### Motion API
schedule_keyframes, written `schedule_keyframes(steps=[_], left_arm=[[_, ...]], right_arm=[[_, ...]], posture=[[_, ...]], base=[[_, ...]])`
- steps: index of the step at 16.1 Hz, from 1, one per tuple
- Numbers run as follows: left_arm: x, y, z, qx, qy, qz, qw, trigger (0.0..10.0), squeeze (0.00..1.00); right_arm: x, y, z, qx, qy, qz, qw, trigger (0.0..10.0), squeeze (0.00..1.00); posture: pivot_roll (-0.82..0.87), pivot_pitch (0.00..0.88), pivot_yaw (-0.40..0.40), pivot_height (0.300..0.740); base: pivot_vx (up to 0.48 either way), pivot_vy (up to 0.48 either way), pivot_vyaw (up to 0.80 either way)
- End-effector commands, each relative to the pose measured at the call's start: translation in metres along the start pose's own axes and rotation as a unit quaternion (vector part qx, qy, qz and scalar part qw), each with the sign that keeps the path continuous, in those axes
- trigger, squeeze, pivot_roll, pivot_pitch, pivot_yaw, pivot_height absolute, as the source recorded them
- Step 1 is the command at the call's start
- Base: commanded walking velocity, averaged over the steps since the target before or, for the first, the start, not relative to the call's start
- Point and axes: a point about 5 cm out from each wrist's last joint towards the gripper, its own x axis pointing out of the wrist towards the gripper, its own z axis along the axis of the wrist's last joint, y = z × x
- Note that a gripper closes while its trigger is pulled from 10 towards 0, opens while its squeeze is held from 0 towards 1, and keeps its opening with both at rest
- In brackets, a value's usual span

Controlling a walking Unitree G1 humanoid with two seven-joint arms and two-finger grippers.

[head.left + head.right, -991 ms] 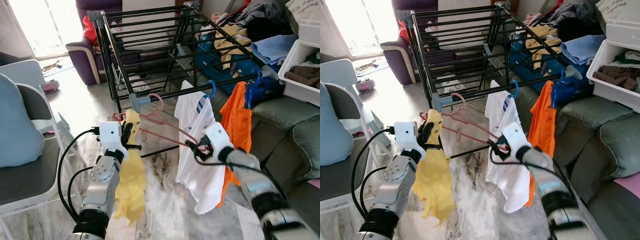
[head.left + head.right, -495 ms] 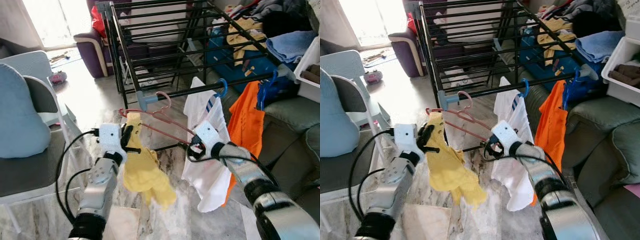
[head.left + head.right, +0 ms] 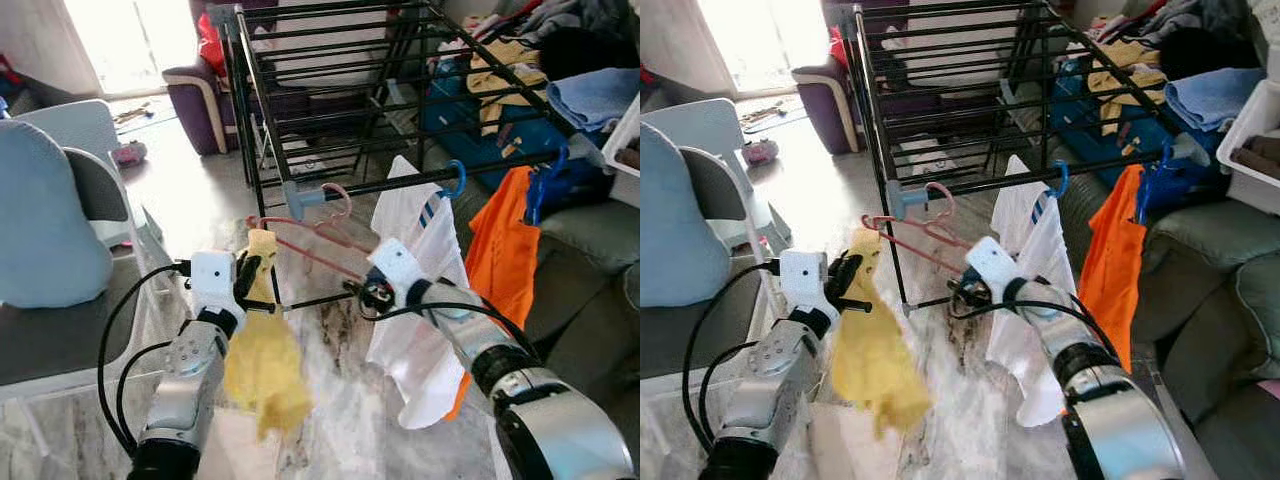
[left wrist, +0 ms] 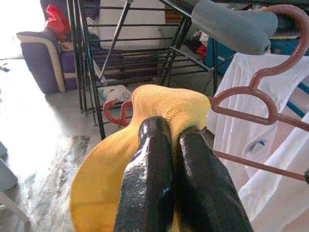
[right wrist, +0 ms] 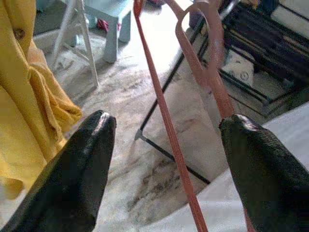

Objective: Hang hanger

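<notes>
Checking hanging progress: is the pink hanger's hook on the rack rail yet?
Cannot tell. The pink hanger has its hook right at the rack rail's grey end cap; whether it bears on the rail is unclear.

Black drying rack (image 3: 330,90), pink hanger (image 3: 320,225) hooked on its rail

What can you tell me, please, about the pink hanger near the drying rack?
The thin pink plastic hanger looks like one piece, curved hook plus a triangular frame. Its hook sits by the grey end cap of the black metal drying rack. A yellow cloth garment drapes its one end, pinched by the left pincer. The open right pincer straddles its lower bar.
</notes>
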Motion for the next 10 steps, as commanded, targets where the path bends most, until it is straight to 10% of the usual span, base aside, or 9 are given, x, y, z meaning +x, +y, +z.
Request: schedule_keyframes(steps=[1, 7, 9, 10], left_arm=[[0.000, 0.000, 0.009, 0.010, -0.014, -0.007, 1.000, 10.0, 0.00], [-0.001, -0.005, 0.006, 0.006, -0.003, -0.008, 1.000, 10.0, 0.00], [-0.001, -0.008, 0.006, 0.005, -0.002, -0.008, 1.000, 10.0, 0.00], [-0.002, -0.008, 0.005, 0.002, 0.001, -0.007, 1.000, 10.0, 0.00]], right_arm=[[0.001, -0.002, 0.003, -0.010, 0.001, 0.005, 1.000, 0.0, 0.00], [-0.003, -0.010, 0.001, -0.007, 0.002, -0.012, 1.000, 0.0, 0.00], [-0.005, -0.016, 0.001, -0.018, 0.007, -0.031, 0.999, 1.8, 0.00], [-0.007, -0.018, 0.002, -0.014, 0.000, -0.038, 0.999, 6.5, 0.00]], posture=[[0.01, 0.000, 0.028, 0.740], [-0.01, 0.000, 0.015, 0.740], [-0.01, 0.000, 0.011, 0.740], [-0.01, 0.000, 0.008, 0.740]], base=[[0.000, 0.000, 0.00], [0.000, 0.000, 0.00], [0.000, 0.000, 0.00], [0.000, 0.000, 0.00]])
